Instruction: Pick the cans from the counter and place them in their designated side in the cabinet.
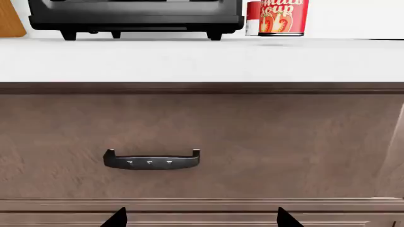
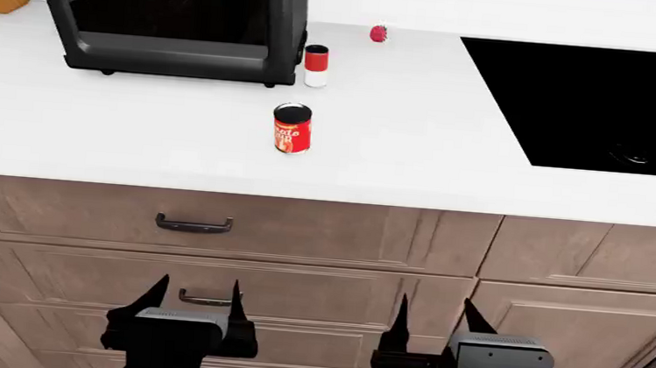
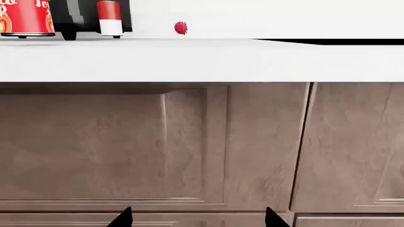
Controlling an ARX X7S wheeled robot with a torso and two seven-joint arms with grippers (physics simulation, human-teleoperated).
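Fingers of the left gripper (image 2: 193, 301) and right gripper (image 2: 433, 317) are spread apart, holding nothing, before the drawers. On the counter (image 2: 424, 156), the soup can (image 2: 291, 128) stands at 6 o'clock from the slim can (image 2: 315, 65).

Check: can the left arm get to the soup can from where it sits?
Probably yes. The left end effector hangs open below the counter edge; the soup can stands alone, nothing beside it.
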